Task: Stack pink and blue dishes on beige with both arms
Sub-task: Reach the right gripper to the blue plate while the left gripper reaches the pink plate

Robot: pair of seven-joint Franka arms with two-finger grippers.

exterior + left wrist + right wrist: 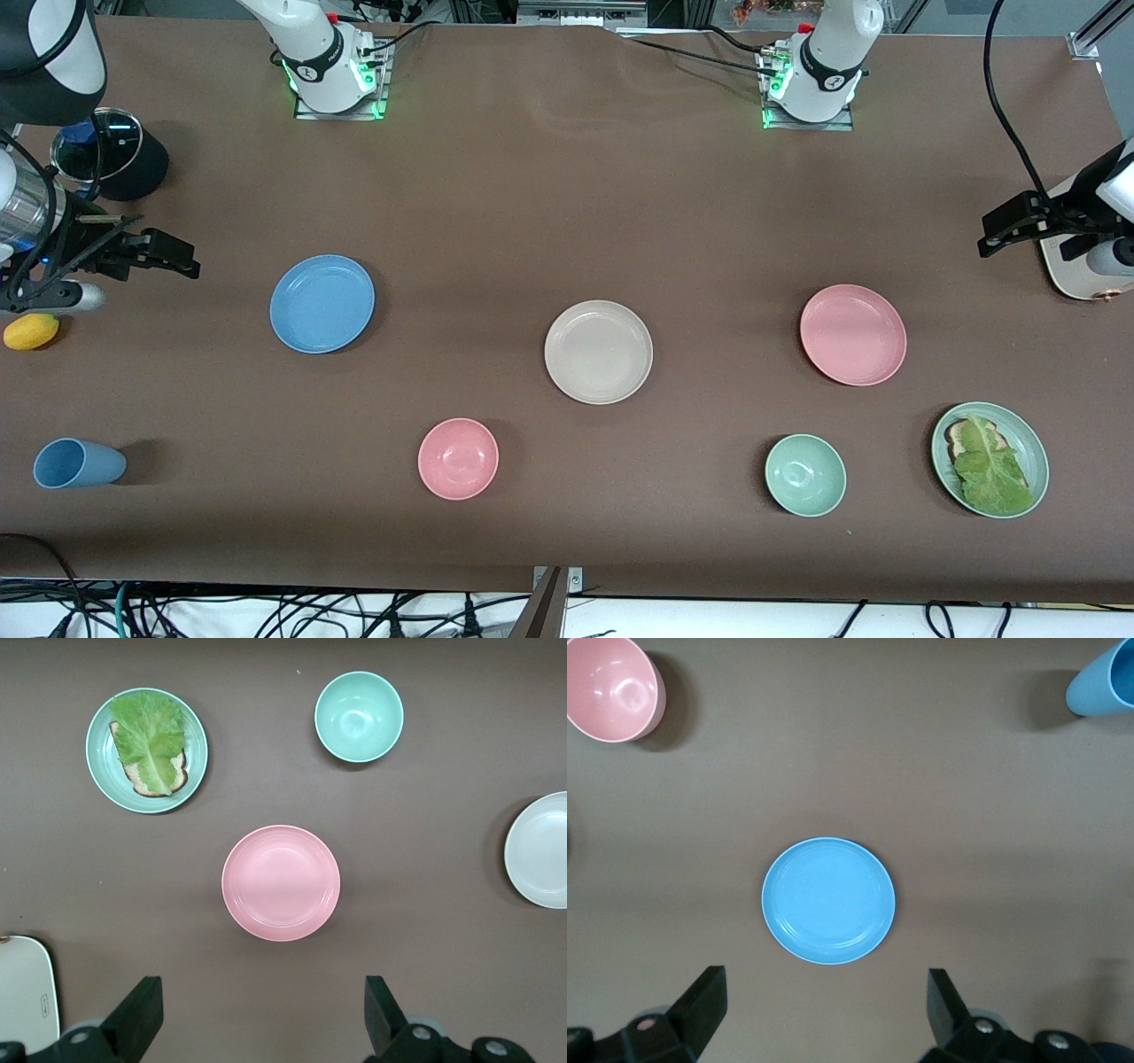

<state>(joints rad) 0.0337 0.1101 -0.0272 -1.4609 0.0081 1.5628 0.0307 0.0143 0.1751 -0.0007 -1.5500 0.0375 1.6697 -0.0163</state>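
Front view: the beige plate (598, 352) lies flat near the middle of the brown table (549, 195), with bare cloth all round its rim. The blue plate (322, 303) lies toward the right arm's end and the pink plate (853, 334) toward the left arm's end, each well apart from the beige one and a little farther from the front camera than it. All three are round, matte and low-rimmed, face up, so none has a long axis. Nearer the camera sit a pink bowl (458, 458), a green bowl (805, 475), a green plate with lettuce on bread (990, 459) and a blue cup (78, 463) on its side. A lemon (31, 331) lies at the right arm's end. The right pincer (164, 252) hangs at that edge of the table, the left pincer (1005, 226) at the other edge; both arms wait clear of the plates.

Left wrist view: the left pincer (257, 1014) has its fingers (137, 1014) spread wide, holding nothing. The pink plate (281, 882) lies flat beneath, open table all round it; the green bowl (359, 716), the lettuce plate (146, 750) and part of the beige plate (538, 849) lie apart from it.

Right wrist view: the right pincer (824, 1010) is likewise spread and bare, its fingertips short of the blue plate (828, 900) below. The pink bowl (611, 687) and blue cup (1103, 678) lie well apart from it
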